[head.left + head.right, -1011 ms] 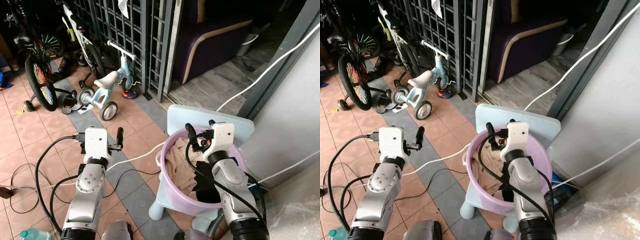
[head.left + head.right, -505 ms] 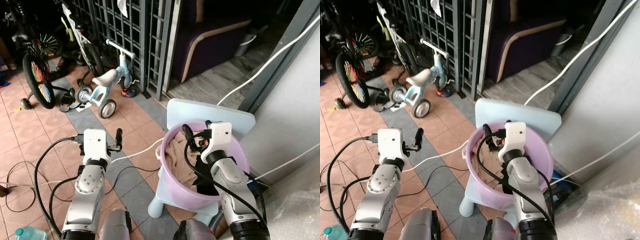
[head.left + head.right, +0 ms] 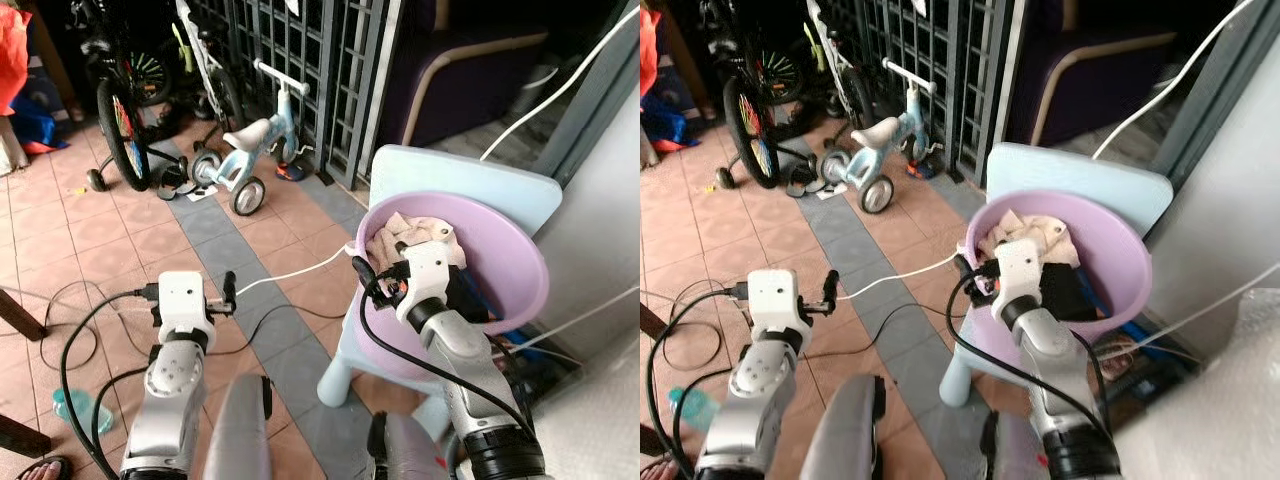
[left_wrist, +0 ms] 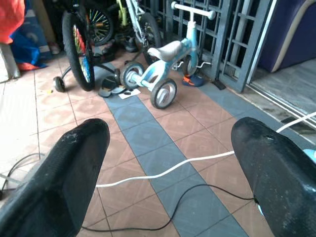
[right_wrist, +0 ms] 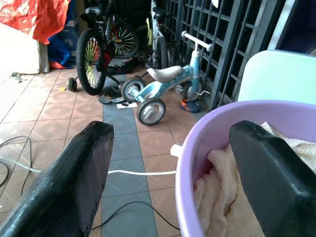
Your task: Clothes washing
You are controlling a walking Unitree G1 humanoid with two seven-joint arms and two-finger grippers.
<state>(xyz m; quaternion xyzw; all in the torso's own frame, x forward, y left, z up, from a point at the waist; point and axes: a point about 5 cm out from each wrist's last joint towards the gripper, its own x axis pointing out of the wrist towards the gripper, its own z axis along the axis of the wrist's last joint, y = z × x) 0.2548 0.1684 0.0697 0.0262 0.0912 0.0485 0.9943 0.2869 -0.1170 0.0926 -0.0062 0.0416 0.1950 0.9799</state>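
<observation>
A purple basin point(image 3: 515, 262) sits on a light-blue child's chair point(image 3: 450, 175). Inside it lie a beige cloth point(image 3: 410, 232) and a dark garment point(image 3: 467, 292). My right gripper point(image 3: 380, 258) is open at the basin's near left rim. In the right wrist view the right gripper point(image 5: 173, 173) has one finger over the floor side and one over the beige cloth point(image 5: 222, 192), with the basin point(image 5: 197, 143) rim ahead between them. My left gripper point(image 3: 200, 285) hangs open over the tiled floor, left of the chair, holding nothing.
A white cable point(image 3: 290, 275) runs across the tiles toward the chair. A small blue balance bike point(image 3: 250, 160) and bicycles point(image 3: 120, 120) stand by the dark grille point(image 3: 310, 60). A plastic bottle point(image 3: 75, 408) lies at the near left. A wall rises to the right.
The camera has swung, so the chair and basin now sit farther ahead and right. My right gripper has come from above the clothes to the basin's near left rim. The left gripper stays open.
</observation>
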